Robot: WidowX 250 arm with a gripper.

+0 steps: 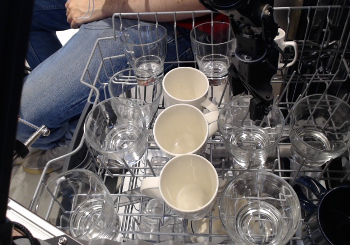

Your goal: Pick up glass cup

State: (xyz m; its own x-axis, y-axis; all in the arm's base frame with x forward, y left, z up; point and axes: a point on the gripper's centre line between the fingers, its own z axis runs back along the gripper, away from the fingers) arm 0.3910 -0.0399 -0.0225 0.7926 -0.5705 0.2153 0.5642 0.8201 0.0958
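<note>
Two nearest tumblers: we see one short clear glass at the front left (82, 205) and another at the front right (259, 208), both upright in the wire rack (101, 48).
Front mug: a cream mug (188, 184) sits between them, its handle pointing left.
Dark cup: a navy cup (334, 215) shows at the right edge (partly cut off).
Middle row: a tilted tumbler (116, 130) on the left, a second cream mug (181, 129) in the centre, a further tumbler (319, 126) on the right.
Glass cup: the glass cup (249, 133) stands just right of the centre mug, upright, mouth open to us.
Gripper: the black gripper (258, 111) reaches down at the cup's far rim; we cannot tell whether its jaws are spread or closed.
Back rows: a third cream mug (187, 86), then two taller narrow glasses (145, 51) (214, 47).
Beyond the rack: a seated person in jeans (65, 75).
</note>
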